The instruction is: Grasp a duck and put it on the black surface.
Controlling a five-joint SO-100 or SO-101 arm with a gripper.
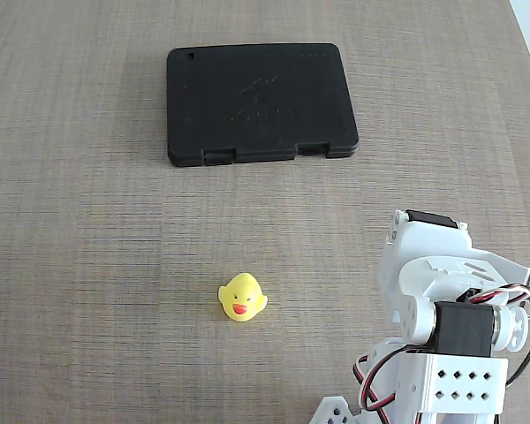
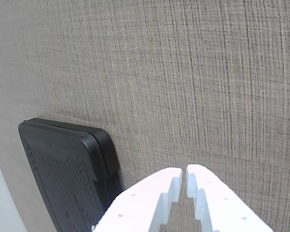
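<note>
While your arm [image 1: 450,336] sits folded at the lower right of the fixed view, the table [image 1: 88,221] carries only 2 things: the case [image 1: 261,102] and the duck [image 1: 242,297]. That case is the black surface you want, lying flat toward the far edge with its 2 latch notches facing the arm; in the wrist view its corner shows at lower left. Your gripper [image 2: 184,180] holds nothing, its 2 white fingertips nearly touching with only a thin slit between them above bare table, so you will need to spread them first. Smallest is the duck, sitting upright on the table nearer the arm than the case, well apart from both, beak turned toward the camera; the wrist view does not show it at all. Expect it to be very light, soft and a little slippery, likely to squirt out or roll if pinched high. Take it low across the widest part of the body, fingers on its 2 flanks.
</note>
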